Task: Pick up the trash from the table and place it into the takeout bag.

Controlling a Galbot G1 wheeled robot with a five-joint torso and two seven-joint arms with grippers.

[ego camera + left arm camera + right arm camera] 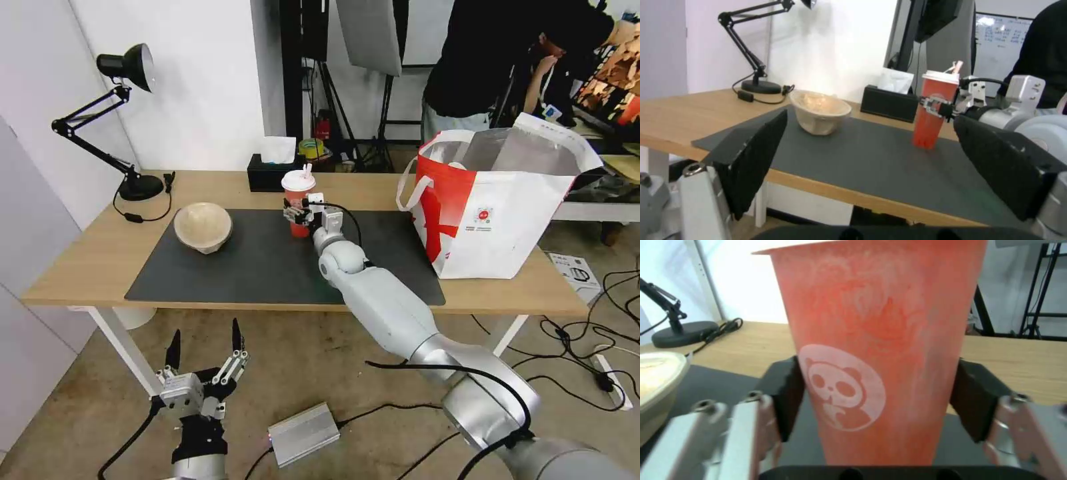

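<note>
On the dark mat of the table [80,267] stands a tall red drink cup [297,193] with a white lid, part of the trash. My right gripper [297,215] is closing on this cup [876,323], and its black pads [786,396] are on both sides at mid-height. From the left wrist view the cup [931,110] is upright on the mat with the right gripper [940,106] at it. A beige lidded paper bowl [203,227] rests on the mat's left end. The takeout bag [493,207] stands open on the table's right end. My left gripper [203,347] hangs open below the table's front edge.
A black tissue box [270,175] sits just behind the cup. A black desk lamp [127,127] stands at the far left corner with its cable on the wood. A silver box [303,433] and cables lie on the floor. A person stands behind the bag.
</note>
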